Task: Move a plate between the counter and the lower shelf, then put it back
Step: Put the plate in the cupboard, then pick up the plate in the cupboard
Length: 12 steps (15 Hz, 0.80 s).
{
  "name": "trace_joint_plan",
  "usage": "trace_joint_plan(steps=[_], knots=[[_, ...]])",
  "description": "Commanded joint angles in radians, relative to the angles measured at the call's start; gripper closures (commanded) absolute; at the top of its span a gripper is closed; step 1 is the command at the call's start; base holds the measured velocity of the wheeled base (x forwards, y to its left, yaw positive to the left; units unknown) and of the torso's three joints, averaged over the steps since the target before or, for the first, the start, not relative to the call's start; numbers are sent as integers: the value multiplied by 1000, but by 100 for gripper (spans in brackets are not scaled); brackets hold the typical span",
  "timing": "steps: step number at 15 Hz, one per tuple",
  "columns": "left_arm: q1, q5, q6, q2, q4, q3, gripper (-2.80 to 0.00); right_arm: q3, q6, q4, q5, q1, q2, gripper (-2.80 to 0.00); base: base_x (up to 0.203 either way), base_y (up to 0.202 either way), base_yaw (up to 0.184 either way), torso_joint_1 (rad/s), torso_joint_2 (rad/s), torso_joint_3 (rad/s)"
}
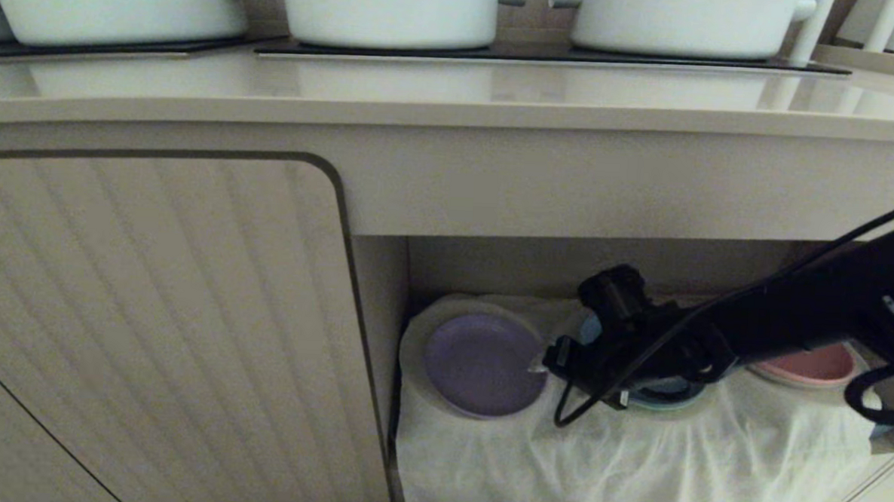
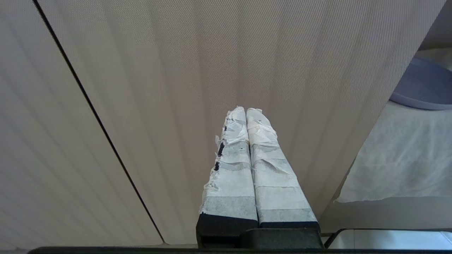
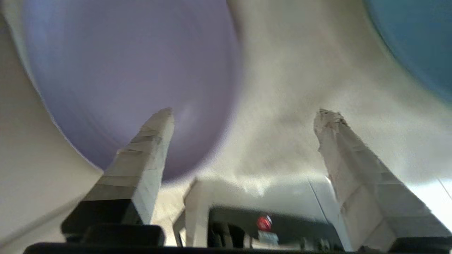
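Your right gripper [image 3: 243,113], fingers spread and empty, sits at the plate [image 1: 483,364] on the shelf [image 1: 634,455]; I judge it's set down, so back straight out.

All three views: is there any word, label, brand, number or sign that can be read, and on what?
None can be read.
Black right arm casing: a few pale marks, too small to read.
Small red spot behind the right end effector: too blurred to tell.

You've got three white pots [image 1: 389,11] up top, a blue plate [image 1: 663,392], a pink plate [image 1: 808,366] and a ribbed cabinet door [image 1: 150,321].
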State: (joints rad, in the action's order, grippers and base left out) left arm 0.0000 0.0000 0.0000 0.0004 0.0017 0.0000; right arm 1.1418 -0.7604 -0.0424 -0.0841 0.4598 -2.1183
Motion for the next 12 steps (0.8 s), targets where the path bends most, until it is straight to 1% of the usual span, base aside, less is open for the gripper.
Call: trace_joint_plan(steps=[1,5,8,10,11,12], knots=[[0,0,0,0,0,0,0,-56,1,-1,-2,0,61,-280,0,0,0,0,0,0],[0,0,0,0,0,0,0,-165,75,8,-3,-1,176,-280,0,0,0,0,0,0],[0,0,0,0,0,0,0,-235,163,73,-3,0,282,-280,0,0,0,0,0,0],[0,0,0,0,0,0,0,-281,202,100,-5,0,344,-280,0,0,0,0,0,0],[0,0,0,0,0,0,0,-308,212,103,-5,2,376,0,0,0,0,0,0,0],[0,0,0,0,0,0,0,-340,225,105,-5,2,405,0,0,0,0,0,0,0]])
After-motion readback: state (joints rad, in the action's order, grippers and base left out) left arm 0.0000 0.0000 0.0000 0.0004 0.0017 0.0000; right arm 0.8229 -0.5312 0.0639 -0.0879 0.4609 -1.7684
